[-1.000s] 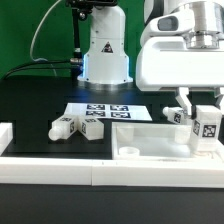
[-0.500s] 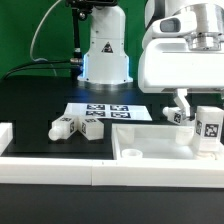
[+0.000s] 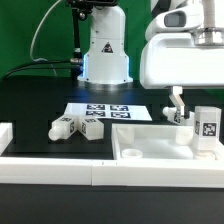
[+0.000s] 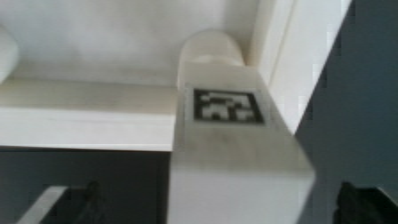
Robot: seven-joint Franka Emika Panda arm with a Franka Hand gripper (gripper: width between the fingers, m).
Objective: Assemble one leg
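2 loose legs on counter, exterior view's left. Claw spread wide, gripping nothing; visible finger clear of leg. Leg upright at panel's end on that view's right, long axis vertical, tag facing camera.

A black counter fills the middle of the exterior view. Its surface is matt and gives back only a weak, soft shine. Behind it, at the exterior view's left, a plain green backdrop closes the scene. Along the near edge of the counter runs a broad white ledge. A low white block stands at its end, at the exterior view's left. The marker board lies flat on the counter, near its middle. The light is even and rather bright, and the shadows are soft. In the wrist view the dark parts are too blurred to name.
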